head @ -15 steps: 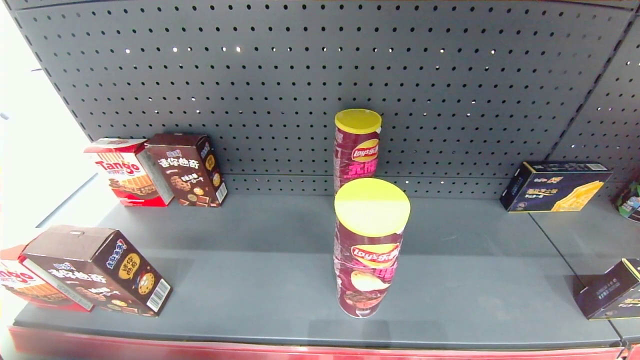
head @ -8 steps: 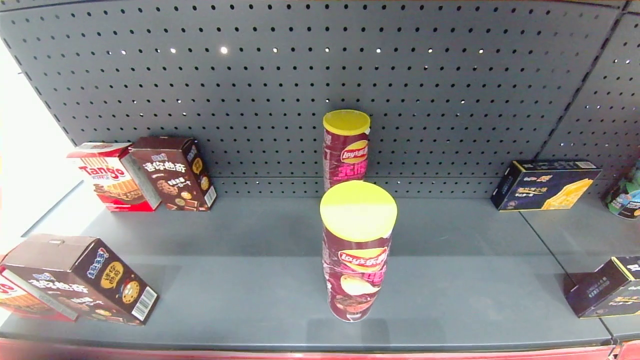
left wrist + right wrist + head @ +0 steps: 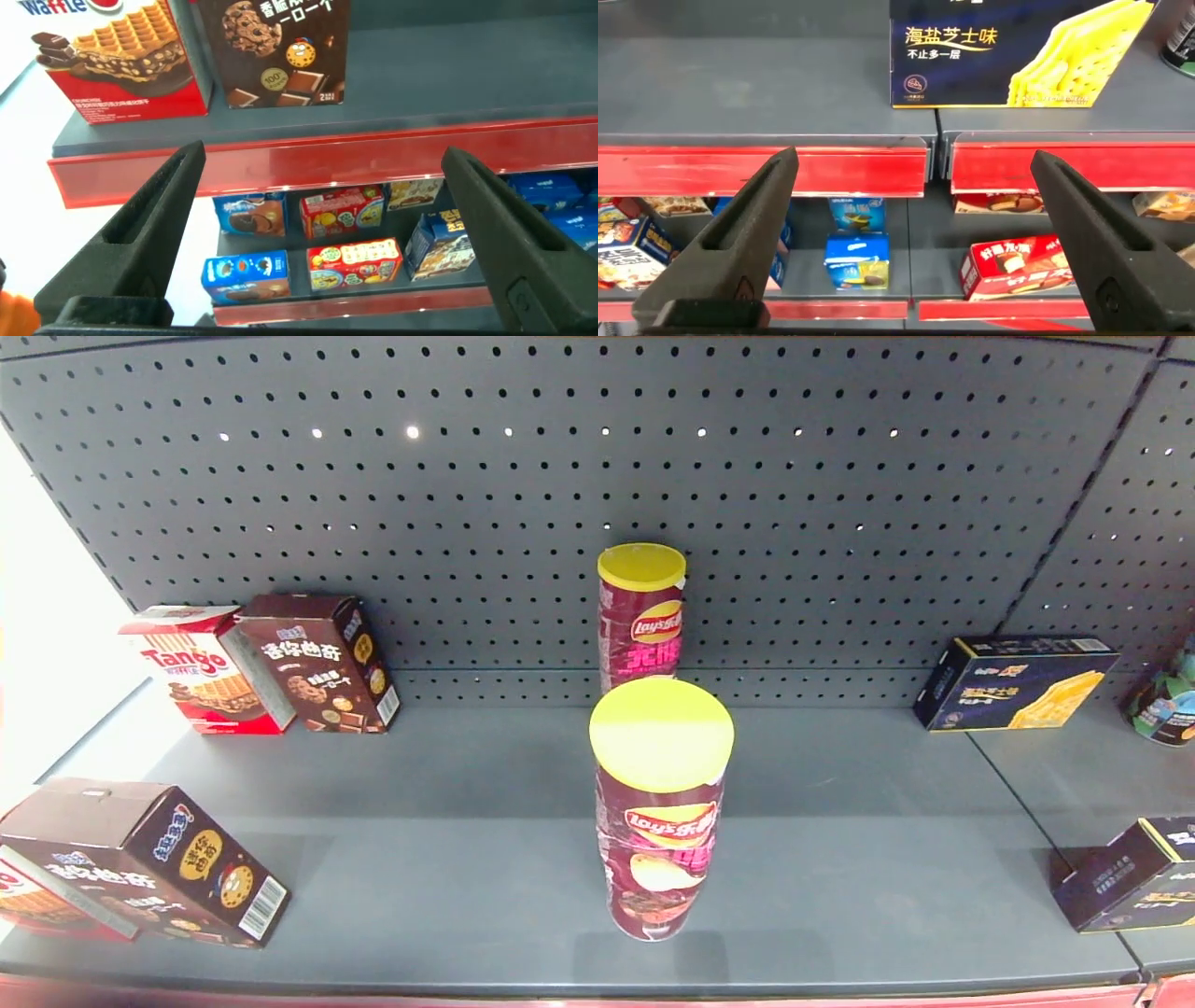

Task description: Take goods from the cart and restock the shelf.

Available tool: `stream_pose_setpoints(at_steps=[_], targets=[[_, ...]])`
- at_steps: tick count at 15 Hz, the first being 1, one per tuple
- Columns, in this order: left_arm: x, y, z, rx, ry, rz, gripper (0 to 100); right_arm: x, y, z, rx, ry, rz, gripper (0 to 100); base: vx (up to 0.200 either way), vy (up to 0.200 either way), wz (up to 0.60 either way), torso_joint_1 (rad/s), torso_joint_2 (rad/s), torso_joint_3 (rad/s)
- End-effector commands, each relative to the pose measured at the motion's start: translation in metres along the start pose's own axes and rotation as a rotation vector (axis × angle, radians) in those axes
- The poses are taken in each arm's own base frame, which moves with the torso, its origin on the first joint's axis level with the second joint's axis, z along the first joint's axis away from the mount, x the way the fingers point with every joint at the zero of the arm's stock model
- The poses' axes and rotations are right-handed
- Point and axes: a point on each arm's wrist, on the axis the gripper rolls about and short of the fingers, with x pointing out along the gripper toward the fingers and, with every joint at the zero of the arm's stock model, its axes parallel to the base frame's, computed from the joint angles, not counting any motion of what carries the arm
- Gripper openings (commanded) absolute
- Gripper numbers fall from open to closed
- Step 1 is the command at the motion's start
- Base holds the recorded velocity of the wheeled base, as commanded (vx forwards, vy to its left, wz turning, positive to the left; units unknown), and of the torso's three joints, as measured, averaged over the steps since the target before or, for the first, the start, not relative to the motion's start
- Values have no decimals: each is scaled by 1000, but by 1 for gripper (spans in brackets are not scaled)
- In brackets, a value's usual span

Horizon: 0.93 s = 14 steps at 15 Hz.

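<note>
Two maroon chip cans with yellow lids stand upright mid-shelf, one at the front point(image 3: 661, 840) and one at the pegboard point(image 3: 641, 616). The grey shelf point(image 3: 448, 859) also holds a red wafer box point(image 3: 201, 667) and a brown cookie box point(image 3: 317, 663) at the back left. My left gripper point(image 3: 318, 233) is open and holds nothing, below the shelf's red front edge point(image 3: 327, 154), under the wafer box point(image 3: 112, 56) and cookie box point(image 3: 276, 47). My right gripper point(image 3: 915, 243) is open and holds nothing, in front of the red edge point(image 3: 859, 168) beneath a dark blue cracker box point(image 3: 1018, 51).
Another brown cookie box point(image 3: 140, 863) stands upright at the front left. Dark blue boxes sit at the back right point(image 3: 1018, 681) and front right point(image 3: 1125, 877). Lower shelves hold several small snack boxes point(image 3: 341, 243) point(image 3: 859, 257). Bare shelf floor flanks the cans.
The head camera has turned a little, so the whole shelf picture has slid left. The goods on the shelf have not moved.
</note>
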Motion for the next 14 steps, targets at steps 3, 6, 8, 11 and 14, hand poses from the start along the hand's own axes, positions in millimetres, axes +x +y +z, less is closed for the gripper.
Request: stream_pose_setpoints(at_steps=[3,6,8,11,14], targets=[[0,0,0,4,1,-1,100,0,0,0,-1,2,0,100,-200,0,0,7,4,-1],[0,0,0,1,2,-1,100,0,0,0,1,4,0,100,0,0,0,0,0,0],[0,0,0,-3,1,2,100,0,0,0,1,2,0,100,0,0,0,0,0,0],[0,0,0,-5,2,2,100,0,0,0,1,2,0,100,0,0,0,0,0,0],[0,0,0,-5,2,2,100,0,0,0,2,2,0,100,0,0,0,0,0,0]])
